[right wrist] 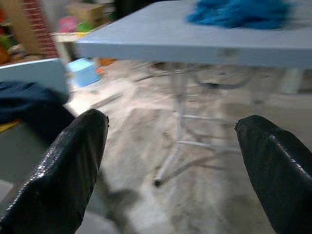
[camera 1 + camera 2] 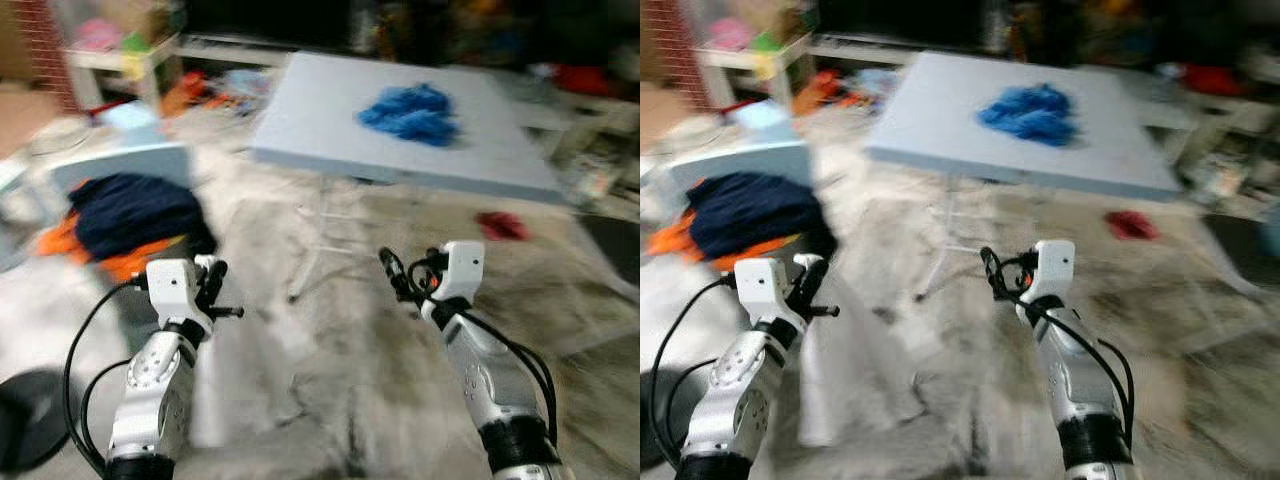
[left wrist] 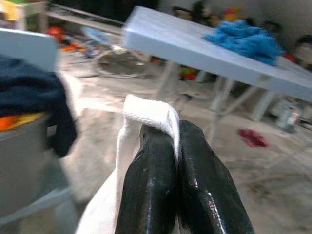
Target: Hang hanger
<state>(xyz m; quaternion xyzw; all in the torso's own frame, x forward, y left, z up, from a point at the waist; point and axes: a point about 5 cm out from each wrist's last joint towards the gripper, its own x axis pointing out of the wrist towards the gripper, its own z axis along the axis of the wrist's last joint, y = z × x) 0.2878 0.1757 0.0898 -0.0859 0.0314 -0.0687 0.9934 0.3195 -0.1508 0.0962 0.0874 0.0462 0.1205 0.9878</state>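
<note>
From the head views, blurred as if the robot is walking, the left gripper [image 2: 215, 290] is carrying a white cloth [image 2: 205, 400] that is hanging down beside its arm, while the right gripper [image 2: 400, 275] is reaching forward with nothing in it. Ahead, a grey table [image 2: 330, 120] is bearing a blue cloth [image 2: 412, 112], and a bin of dark and orange clothes [image 2: 130, 220] is standing to the left.

The left wrist view is showing its fingers [image 3: 151, 190] pinched tight on a fold of the white cloth.

The right wrist view is showing its fingers [image 1: 68, 165] spread wide over bare floor.

No hanger can be made out in these blurred pictures, so the hanging itself looks not yet begun.
</note>
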